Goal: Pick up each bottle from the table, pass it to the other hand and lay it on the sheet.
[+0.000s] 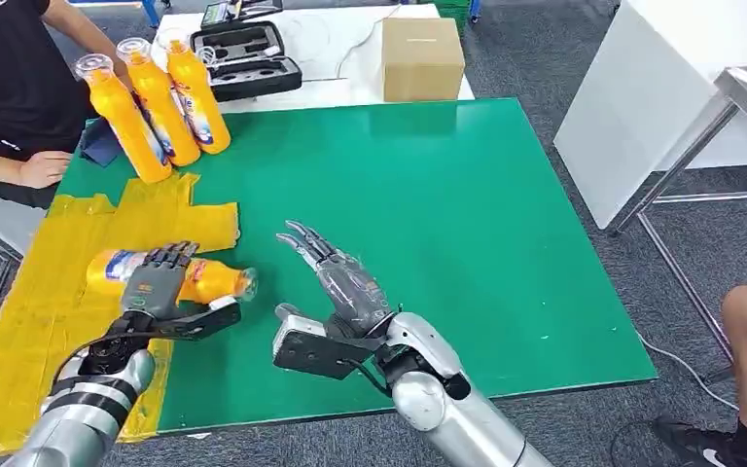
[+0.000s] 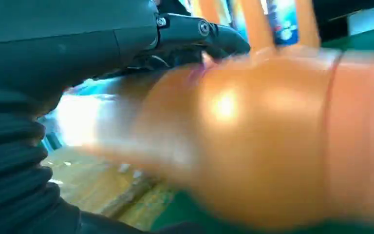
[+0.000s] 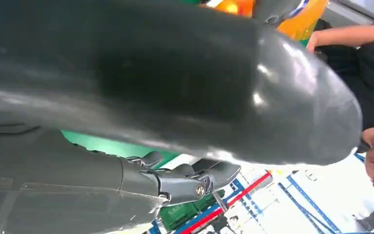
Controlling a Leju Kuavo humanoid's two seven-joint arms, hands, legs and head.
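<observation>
Orange plastic bottle [image 1: 187,277] with a clear cap and a blue-and-white label, on its side, straddling the edge of the crumpled yellow sheet [image 1: 49,292] and the green table mat [image 1: 447,224], cap toward the mat. Gripped from above by the left hand [image 1: 156,282], dark fingers wrapped over the bottle's middle; up close at the left wrist, blurred orange body [image 2: 253,141] pressed against that hand [image 2: 78,44]. Further back on the left, three more upright orange bottles [image 1: 156,102] clustered at the mat's far corner, beside a person's forearm [image 1: 10,165] in a black shirt. To the right, over bare mat, right hand [image 1: 345,282] empty, fingers spread and stretched forward, well apart from the bottle. Beyond the mat, black open case [image 1: 245,60] and brown cardboard box [image 1: 422,58] on a white table [image 1: 336,49].
</observation>
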